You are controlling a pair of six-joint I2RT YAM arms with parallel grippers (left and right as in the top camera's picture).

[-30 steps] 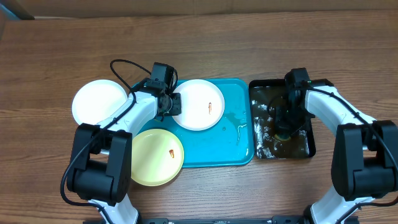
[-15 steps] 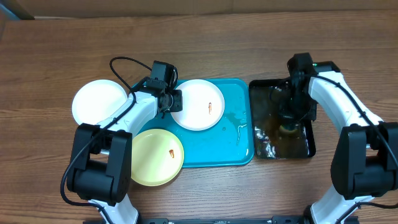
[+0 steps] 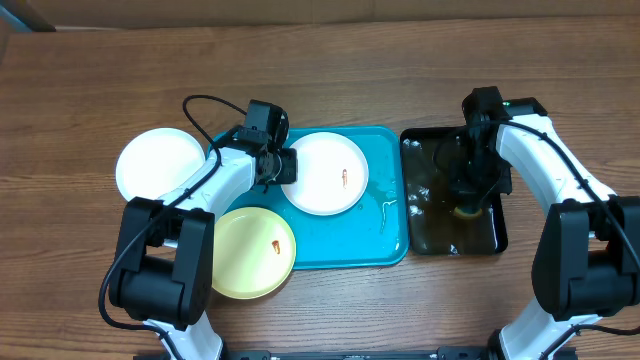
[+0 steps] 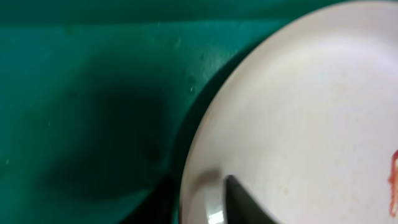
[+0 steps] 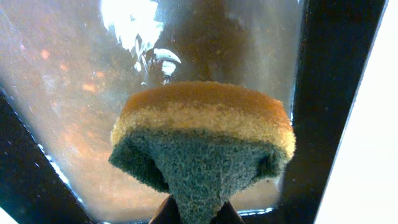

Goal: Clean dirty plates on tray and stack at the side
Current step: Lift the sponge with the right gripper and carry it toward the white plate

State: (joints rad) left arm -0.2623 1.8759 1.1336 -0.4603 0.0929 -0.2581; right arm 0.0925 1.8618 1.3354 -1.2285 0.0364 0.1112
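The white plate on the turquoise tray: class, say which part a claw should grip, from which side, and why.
Pinch the white plate by its left rim, coming from the left. It lies flat on the tray, so only the thin raised rim offers a hold; the smear sits right of centre, and the left claw is at that edge.

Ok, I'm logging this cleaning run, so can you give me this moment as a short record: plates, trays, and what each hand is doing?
blue tray: holds one white plate with an orange smear
second white plate: on the table left of the tray, no smear visible
yellow-green plate: smeared, overlapping the tray's front-left corner
black tray: right of the blue tray, holds brownish water
left hand: at the tray plate's left rim, one finger on it; grip unclear
right hand: shut on a sponge, over the black tray
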